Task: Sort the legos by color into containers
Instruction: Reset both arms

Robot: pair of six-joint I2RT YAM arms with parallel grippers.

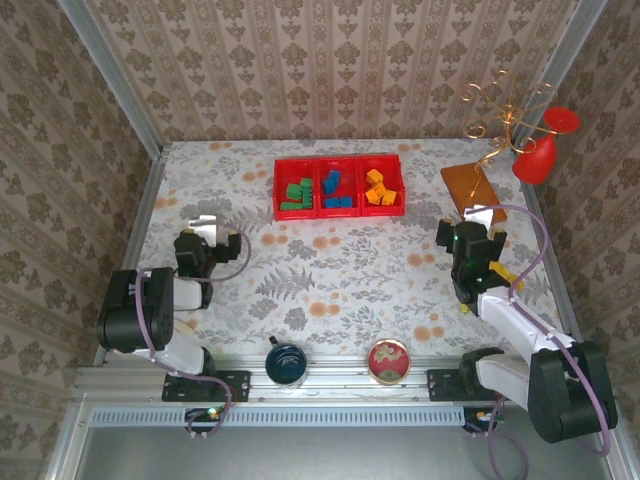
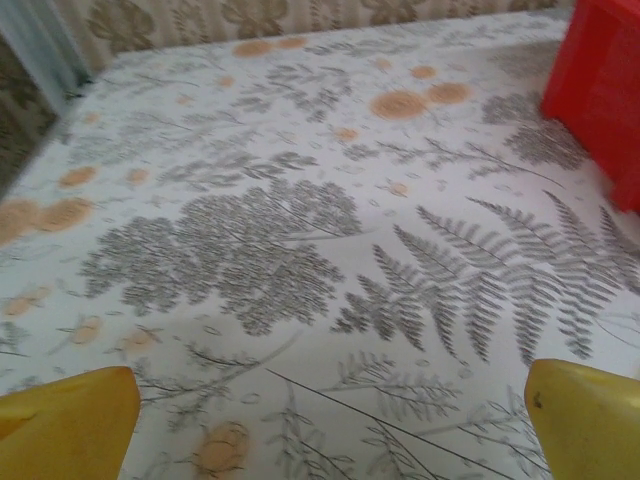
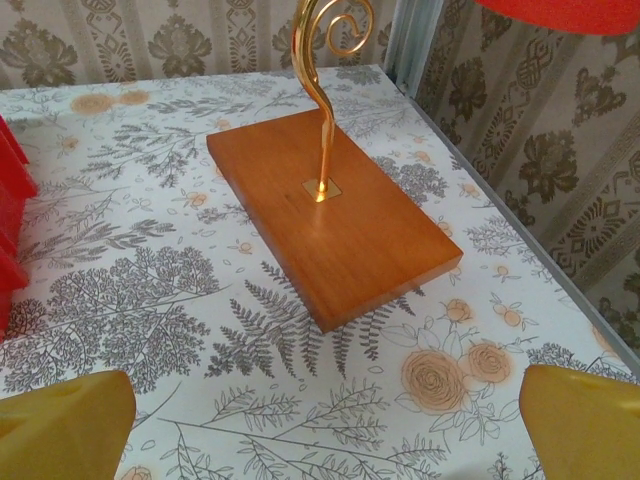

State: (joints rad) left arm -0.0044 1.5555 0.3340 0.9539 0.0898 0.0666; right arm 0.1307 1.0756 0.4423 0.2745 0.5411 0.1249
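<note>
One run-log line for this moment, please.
legos: sorted by color in red tray | left fingers: open, empty | right fingers: open, empty

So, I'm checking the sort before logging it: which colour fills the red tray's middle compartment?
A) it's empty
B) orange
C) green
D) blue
D: from above, blue legos lie in the red tray's middle compartment, green ones in the left, orange ones in the right.

I see beige damask wallpaper on three walls — the table wears a floral cloth, with a metal rail at its near edge.
</note>
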